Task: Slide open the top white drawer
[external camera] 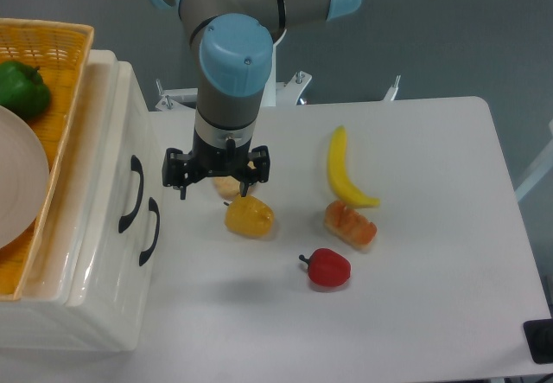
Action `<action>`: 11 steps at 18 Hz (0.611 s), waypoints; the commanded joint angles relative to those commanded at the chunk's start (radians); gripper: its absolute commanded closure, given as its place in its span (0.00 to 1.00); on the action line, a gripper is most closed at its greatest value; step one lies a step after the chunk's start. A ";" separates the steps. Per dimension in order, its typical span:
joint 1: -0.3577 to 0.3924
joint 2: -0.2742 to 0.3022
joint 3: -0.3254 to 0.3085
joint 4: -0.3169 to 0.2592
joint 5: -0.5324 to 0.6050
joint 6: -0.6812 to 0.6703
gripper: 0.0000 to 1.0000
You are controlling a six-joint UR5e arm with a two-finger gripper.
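Note:
The white cabinet stands at the table's left edge with its front facing right. The top white drawer (120, 178) is shut, flush with the cabinet front, and its curved black handle (134, 194) sits just above the lower drawer's handle (151, 232). My gripper (218, 178) hangs open well above the table, right of the cabinet front and roughly level with the upper handle, a short gap away. Nothing is between its fingers. A pale food piece (228, 186) lies on the table under it.
A woven yellow basket (60, 46) on the cabinet holds a green pepper (22, 89) and a white plate (17, 184). On the table lie a yellow pepper (249, 217), a red pepper (328, 268), a banana (341, 171) and an orange-and-white food piece (350, 225).

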 joint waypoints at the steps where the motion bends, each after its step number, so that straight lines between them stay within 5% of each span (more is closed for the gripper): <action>1: -0.009 0.000 -0.002 0.000 -0.002 -0.026 0.00; 11: -0.055 -0.028 0.000 -0.003 -0.002 -0.034 0.00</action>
